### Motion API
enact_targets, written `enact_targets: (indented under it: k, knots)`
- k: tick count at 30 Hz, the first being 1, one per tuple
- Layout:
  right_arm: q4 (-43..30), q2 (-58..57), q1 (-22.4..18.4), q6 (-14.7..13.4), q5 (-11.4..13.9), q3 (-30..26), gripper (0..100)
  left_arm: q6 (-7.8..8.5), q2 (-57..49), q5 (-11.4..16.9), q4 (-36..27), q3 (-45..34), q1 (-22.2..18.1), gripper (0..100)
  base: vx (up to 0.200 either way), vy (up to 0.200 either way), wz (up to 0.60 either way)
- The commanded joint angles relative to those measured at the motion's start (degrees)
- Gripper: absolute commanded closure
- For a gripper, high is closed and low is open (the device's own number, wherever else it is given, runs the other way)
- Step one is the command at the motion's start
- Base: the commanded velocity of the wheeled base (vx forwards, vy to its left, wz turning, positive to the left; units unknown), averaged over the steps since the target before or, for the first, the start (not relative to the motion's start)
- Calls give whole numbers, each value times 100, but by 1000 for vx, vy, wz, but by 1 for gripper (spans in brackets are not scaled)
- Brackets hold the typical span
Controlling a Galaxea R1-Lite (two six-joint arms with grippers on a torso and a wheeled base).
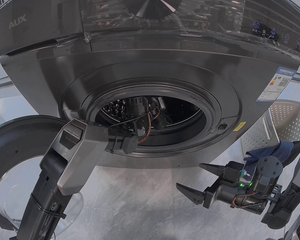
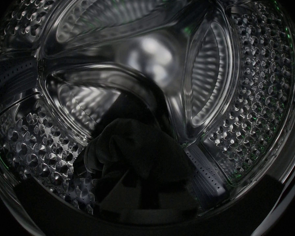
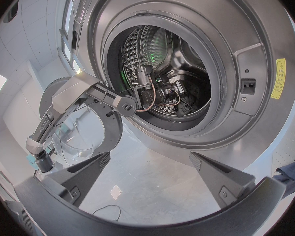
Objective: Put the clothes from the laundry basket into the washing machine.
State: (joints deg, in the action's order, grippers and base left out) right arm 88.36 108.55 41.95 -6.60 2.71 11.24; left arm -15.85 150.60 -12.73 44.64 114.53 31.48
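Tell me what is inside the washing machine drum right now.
A dark garment lies at the bottom of the drum, and the left arm is inside the opening at its wrist. Anything beneath the garment is covered.

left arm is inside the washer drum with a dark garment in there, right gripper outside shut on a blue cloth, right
Not quite: the head view shows the right gripper outside open and empty; the blue cloth lies in the laundry basket. The rest holds.
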Motion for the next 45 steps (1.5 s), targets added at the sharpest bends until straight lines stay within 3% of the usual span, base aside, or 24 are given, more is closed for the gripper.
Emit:
enact_targets:
  k: [1, 8, 13, 18, 24, 25, 26, 33, 36, 38, 40, 45]
  knots:
    - [6, 9, -2, -8, 2, -8, 0, -6, 39, -19, 18, 6, 8, 0, 0, 0, 0]
    - [-3, 0, -2, -8, 2, -8, 0, -6, -277, -46, -78, -106, 157, 0, 0, 0, 0]
    - [-3, -9, -2, -8, 2, -8, 0, 91, -1050, 69, -245, -1451, 245, 0, 0, 0, 0]
    - [-3, -9, -2, 9, 2, 1, 0, 108, -1551, 464, -729, -2356, 254, 0, 0, 0, 0]
    - [6, -18, 6, 9, 2, 1, 0, 205, -1455, 490, -905, -2479, 201, 0, 0, 0, 0]
    - [-3, -26, 6, 9, 2, 1, 0, 284, -1341, 490, -913, -2453, 175, 0, 0, 0, 0]
    - [6, -26, 6, 9, 2, 1, 0, 328, -1297, 499, -913, -2435, 166, 100, 0, 0, 0]
    - [6, -18, 6, 9, 2, 10, 0, 310, -1059, 534, -834, -2031, 201, 100, 0, 0, 0]
    - [6, -18, 6, 0, 2, 1, 0, 249, -945, 534, -799, -1847, 201, 100, 0, 0, 0]
    - [6, -18, 6, 0, 2, 10, 0, 55, -769, 455, -615, -1574, 175, 100, 0, 0, 0]
    - [6, -18, 6, 0, 2, 10, 0, -32, -629, 411, -421, -1381, 157, 100, 0, 0, 0]
    - [6, -18, 15, 0, 2, 10, 0, -41, -391, 315, 176, -1231, 113, 100, 0, 0, 0]
